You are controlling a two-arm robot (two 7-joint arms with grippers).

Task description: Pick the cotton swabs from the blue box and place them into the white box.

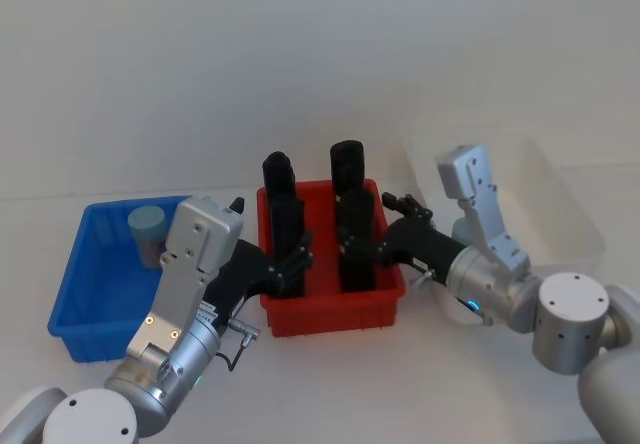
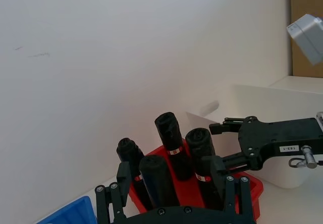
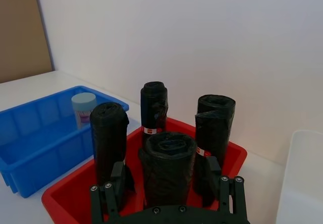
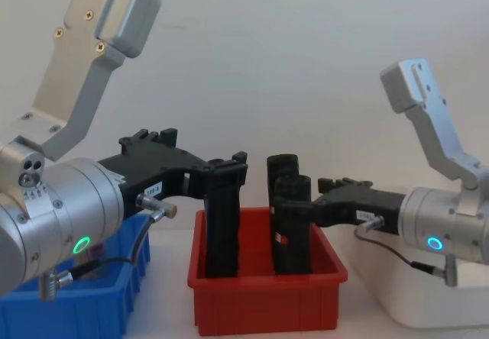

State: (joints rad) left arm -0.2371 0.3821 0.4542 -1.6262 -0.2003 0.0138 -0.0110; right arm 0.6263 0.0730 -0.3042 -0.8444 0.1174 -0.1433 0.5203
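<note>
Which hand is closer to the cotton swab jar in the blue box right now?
Left. The left hand is at the red bin's near-left rolls, next to the blue box holding the cotton swab jar. The right hand is over the bin's right side, farther away.

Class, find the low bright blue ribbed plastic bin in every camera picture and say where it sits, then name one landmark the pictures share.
Head view: the low bright blue ribbed plastic bin sits at left, beside the red bin.
Left wrist view: one blue corner at the bottom edge.
Right wrist view: at left, holding a pale-lidded jar.
Chest view: lower left corner, under the left arm.
Shared landmark: the red bin of black rolls.
</note>
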